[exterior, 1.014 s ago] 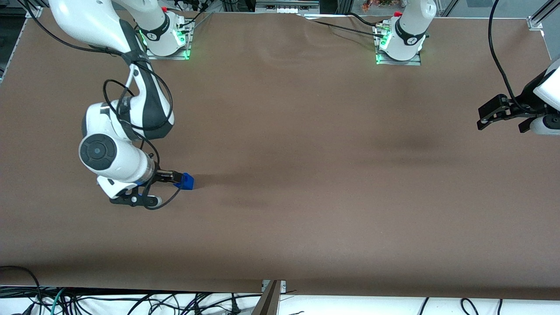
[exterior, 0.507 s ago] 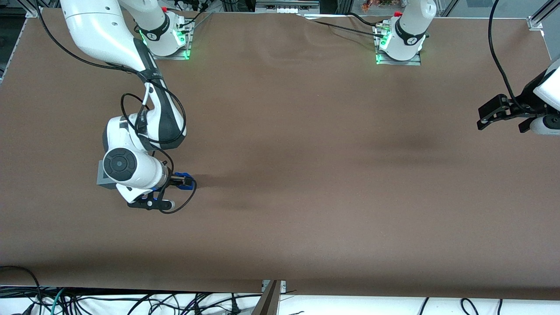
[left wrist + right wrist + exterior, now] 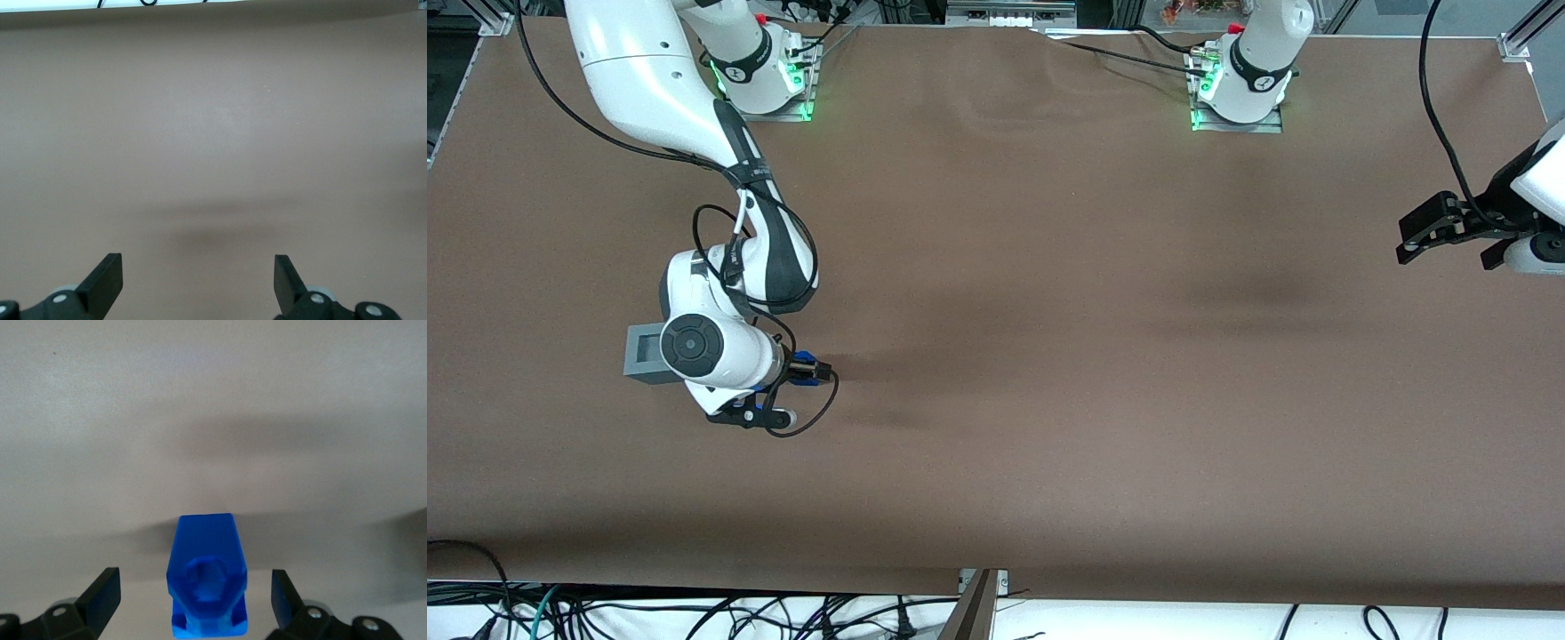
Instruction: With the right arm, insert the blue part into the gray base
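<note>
The blue part (image 3: 804, 360) lies on the brown table, mostly covered by the right arm's black gripper (image 3: 815, 370). In the right wrist view the blue part (image 3: 207, 577) sits between the two black fingers (image 3: 101, 590), with a gap on each side. The gripper (image 3: 193, 585) is open and astride the part, not touching it. The gray base (image 3: 643, 352) stands on the table beside the white wrist, toward the working arm's end. Part of the base is hidden by the wrist.
The right arm's elbow and looped black cable (image 3: 720, 240) hang over the table just above the base. Bare brown table (image 3: 1049, 356) stretches toward the parked arm's end. The table's front edge (image 3: 996, 582) has cables below it.
The right arm's wrist has moved toward the parked arm's end, uncovering the gray base. The open fingers have slid over the blue part, which has stayed in place.
</note>
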`<state>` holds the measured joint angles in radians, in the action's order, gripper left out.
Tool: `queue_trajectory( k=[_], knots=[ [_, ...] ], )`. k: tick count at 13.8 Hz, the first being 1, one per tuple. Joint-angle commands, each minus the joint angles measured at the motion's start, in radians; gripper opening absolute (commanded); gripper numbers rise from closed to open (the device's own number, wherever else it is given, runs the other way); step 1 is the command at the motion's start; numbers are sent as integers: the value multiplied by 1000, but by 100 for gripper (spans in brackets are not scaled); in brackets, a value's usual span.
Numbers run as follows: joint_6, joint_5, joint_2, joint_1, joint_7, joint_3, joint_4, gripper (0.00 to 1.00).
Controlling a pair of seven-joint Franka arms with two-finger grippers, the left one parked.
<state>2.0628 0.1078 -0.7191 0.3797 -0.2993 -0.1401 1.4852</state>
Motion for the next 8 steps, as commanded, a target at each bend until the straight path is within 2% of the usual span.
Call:
queue_trajectory(
  k=[1, 4, 5, 6, 8],
  knots=[
    [19, 19, 13, 4, -8, -1, 27, 100],
    [10, 19, 10, 2, -6, -1, 38, 98],
    [10, 19, 9, 1, -6, -1, 43, 92],
    [8, 19, 10, -1, -6, -1, 46, 74],
    [3, 19, 12, -1, -6, -1, 49, 50]
  ],
)
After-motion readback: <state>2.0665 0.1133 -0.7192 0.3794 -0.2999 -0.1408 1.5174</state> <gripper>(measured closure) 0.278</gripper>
